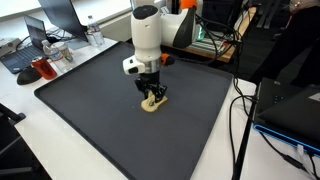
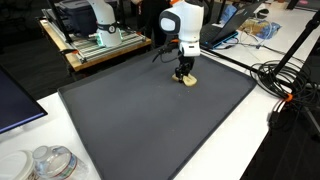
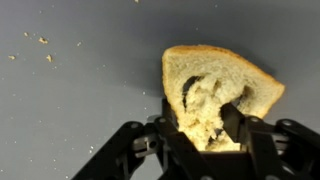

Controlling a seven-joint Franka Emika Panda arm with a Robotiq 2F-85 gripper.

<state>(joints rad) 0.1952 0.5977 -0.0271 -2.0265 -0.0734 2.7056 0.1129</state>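
While I sit low on the dark mat (image 1: 90, 110), my gripper (image 3: 203, 120) clamps its 2 fingers (image 3: 236, 122) on the bread slice (image 3: 215, 72), crumbs (image 3: 42, 41) scattered nearby.

In the wrist view the lower part of the bread slice (image 3: 215, 80) is hidden behind the gripper (image 3: 205, 132). The gripper's body runs off the bottom edge. Its fingers (image 3: 238, 120) press into the bread slice. The specks (image 3: 42, 41) at the far left of the mat (image 3: 80, 100) are too small to name. In both exterior views the bread slice (image 1: 153, 105) (image 2: 189, 82) is only a small pale patch, partly covered by the gripper (image 1: 151, 92) (image 2: 184, 73).
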